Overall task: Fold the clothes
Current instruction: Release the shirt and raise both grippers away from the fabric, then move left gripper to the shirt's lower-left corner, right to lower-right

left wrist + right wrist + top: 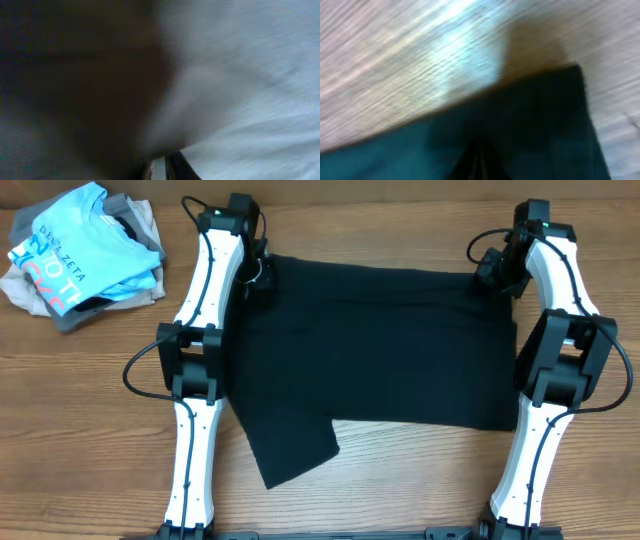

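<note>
The table [400, 480] carries the black garment [380, 350] spread across its middle, long axis running left to right. Its far edge lies toward the table's far edge, and one flap trails out toward the near-left. A pile [80, 245] of other clothes sits at the far-left corner, well apart and out of the way.

Both arms reach to the garment's far edge, one at each far corner, so the bulk of the cloth lies nearward of both. A fold would likely carry that edge toward the near side, and nothing lies on the cloth to block it.

The right gripper [490, 268] is pressed together, and its wrist view suggests it pinches the far-right corner. The left gripper [262, 277] is at the far-left corner. Its wrist view is a blur, but its jaws are nearly closed.
</note>
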